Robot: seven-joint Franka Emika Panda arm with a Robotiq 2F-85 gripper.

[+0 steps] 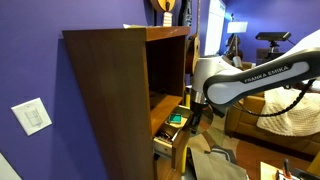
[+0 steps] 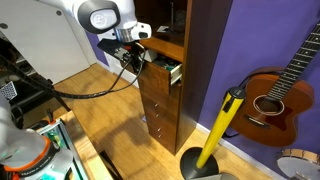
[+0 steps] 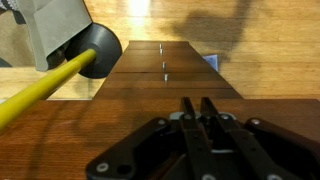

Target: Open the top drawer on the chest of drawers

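Top drawer [image 2: 166, 68] of chest of drawers [image 2: 172, 105] already proud of the stack in an exterior view. Box slid out toward the left, lower fronts flush beneath it. Looks part-open rather than at full travel; can't judge how much runner is left.

Gripper [image 2: 138, 55] sits right at the drawer's outer end, arm reaching in from the left, wrist pitched down. Sensible for a small handle: approach from above, with the pull force running along the slide rather than across it.

Wrist view: fingers [image 3: 188, 118] side by side with a small gap showing, so jaws closed narrow. Can't tell whether the handle is pinched between them or the tips are just hooked behind it, since the contact point is hidden under the fingers. Broad dark wood [image 3: 130, 108] directly below is probably the pulled-out drawer's front or top edge. Lower drawers [image 3: 163, 62] with small pulls recede beyond it, then floor.

In an exterior view from the side, gripper [image 1: 191, 113] is low at the right of the dark side panel [image 1: 105, 100], level with the opening under the shelf compartment. Some clutter visible in there, not identifiable.

Yellow pole [image 3: 45, 82] with black foot at far left of wrist view. Same pole [image 2: 218, 130] stands right of the chest, off the pull path. Guitar [image 2: 275, 95] farther right, irrelevant.

Judgement: mid-pull or near the end of it. Next move is to open the gripper. Risks are slipping off the small handle, or racking the drawer if pulled off-axis.
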